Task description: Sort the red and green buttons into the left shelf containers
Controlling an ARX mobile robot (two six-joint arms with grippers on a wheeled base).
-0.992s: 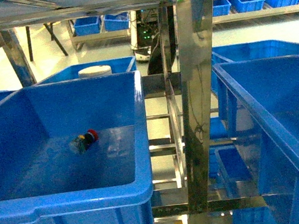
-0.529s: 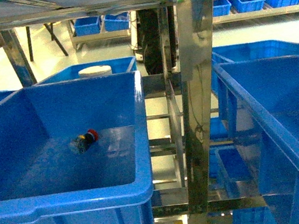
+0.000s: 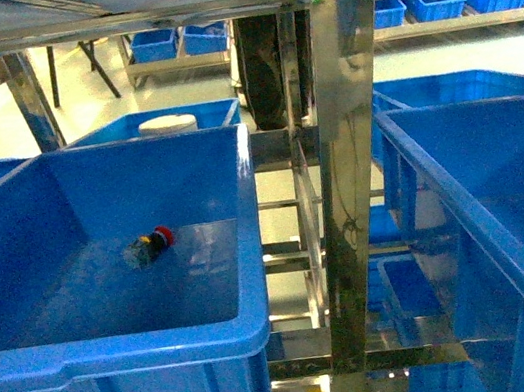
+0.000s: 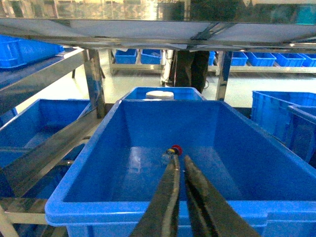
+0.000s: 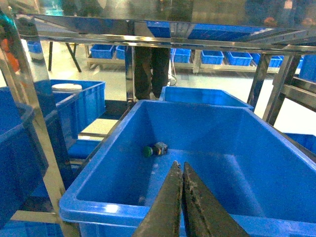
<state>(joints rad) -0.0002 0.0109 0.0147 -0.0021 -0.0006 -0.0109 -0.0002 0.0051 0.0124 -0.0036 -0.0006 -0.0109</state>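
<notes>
Head view is showing two big blue bins on the metal shelf, no arms in sight.
Red button (image 3: 152, 244) is lying on its side on the floor of the left bin (image 3: 116, 349). Left gripper (image 4: 178, 163) is in front of that bin, pointing level toward it, fingers nearly together, gripping nothing. Right gripper (image 5: 178, 168) is doing the same in front of the right bin (image 5: 148, 210), jaws pinched closed, where a green button (image 5: 154, 149) is sitting.

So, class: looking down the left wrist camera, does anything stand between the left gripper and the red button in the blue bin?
Nothing visible does. The left gripper points over the near rim of the blue bin at the red button lying on the bin floor, with only bare floor between them.
</notes>
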